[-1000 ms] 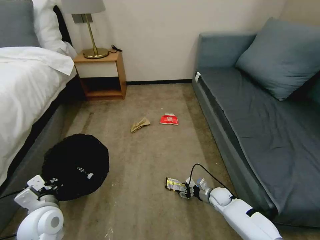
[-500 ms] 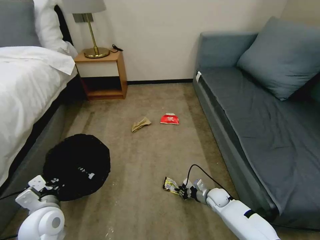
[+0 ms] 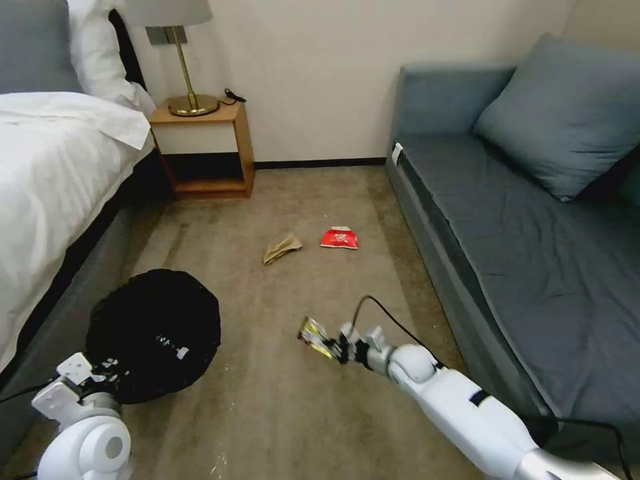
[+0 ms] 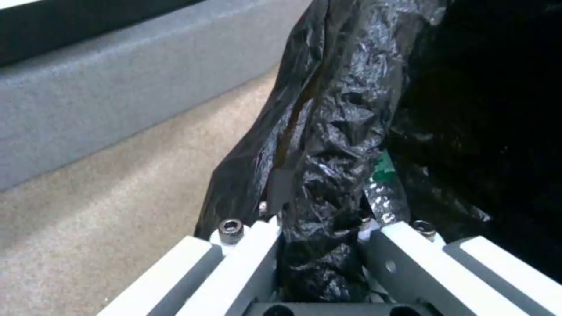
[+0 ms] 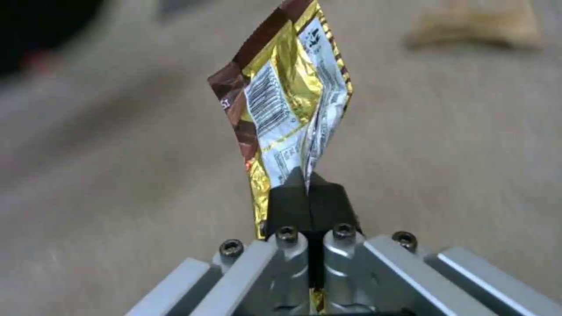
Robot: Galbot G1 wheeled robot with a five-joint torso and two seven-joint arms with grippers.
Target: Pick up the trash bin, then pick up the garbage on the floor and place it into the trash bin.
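The round black trash bin with its crinkly black liner sits at the lower left beside the bed. My left gripper is shut on the bin's rim and bag. My right gripper is shut on a yellow-and-dark wrapper, lifted off the carpet to the right of the bin; its dark pads pinch the wrapper's lower edge. Farther out on the carpet lie a crumpled brown paper bag and a red snack packet.
A bed runs along the left, and a grey-blue sofa along the right. A wooden nightstand with a brass lamp stands at the back wall. Open carpet lies between bed and sofa.
My right gripper has raised the wrapper off the carpet and carried it left, toward the bin. The left gripper and bin have stayed put.
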